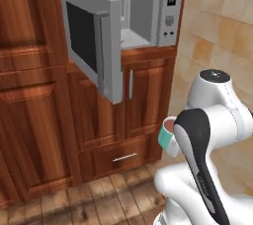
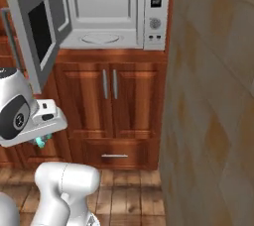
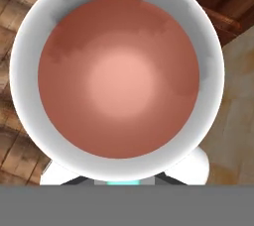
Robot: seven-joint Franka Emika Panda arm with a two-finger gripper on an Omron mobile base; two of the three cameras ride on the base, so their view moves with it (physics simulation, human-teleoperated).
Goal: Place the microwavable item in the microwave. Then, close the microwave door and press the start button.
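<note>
The robot's gripper (image 2: 42,141) is clamping the small teal-green mug (image 1: 168,135) of brown liquid, holding it low, well below the large silver-grey microwave (image 1: 148,14), whose dark-windowed door (image 1: 91,39) is hanging wide open above the wooden cabinets (image 2: 109,101).

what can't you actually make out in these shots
- Gripper fingers: in the hand view the mug covers them, so the grip itself is hidden.
- Mug body: in the left base view the arm hides most of it; in the right base view a teal sliver peeks under the hand.
- Microwave panel markings: too small to read.
</note>
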